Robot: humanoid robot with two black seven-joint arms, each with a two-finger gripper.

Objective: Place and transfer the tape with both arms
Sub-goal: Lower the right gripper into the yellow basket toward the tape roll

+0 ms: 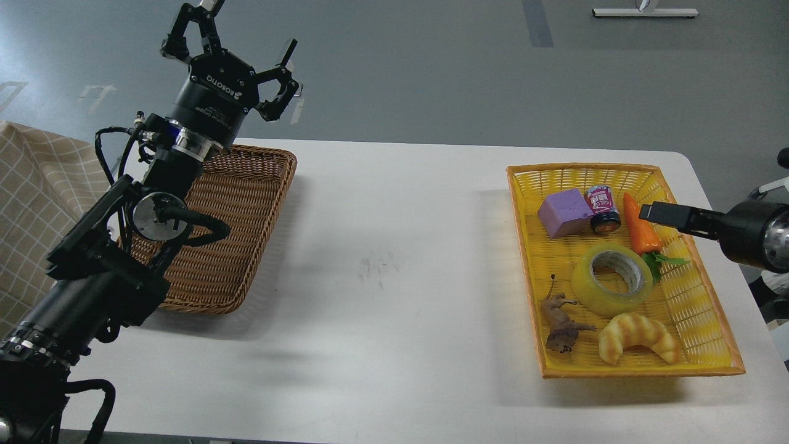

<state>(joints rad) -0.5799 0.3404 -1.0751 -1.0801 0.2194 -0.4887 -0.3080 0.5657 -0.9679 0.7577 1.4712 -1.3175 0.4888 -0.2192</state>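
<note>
Nothing was judged done: the translucent yellow-green tape roll (612, 279) lay ungrasped in the yellow plastic basket (709, 308), the right tool (653, 213) hovering nearby, spread untellable, the left tool (243, 43) raised, fingers apart.

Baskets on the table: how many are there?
2. A brown wicker basket at the table's left, partly behind the left arm; a yellow basket at the right, holding the tape.
</note>
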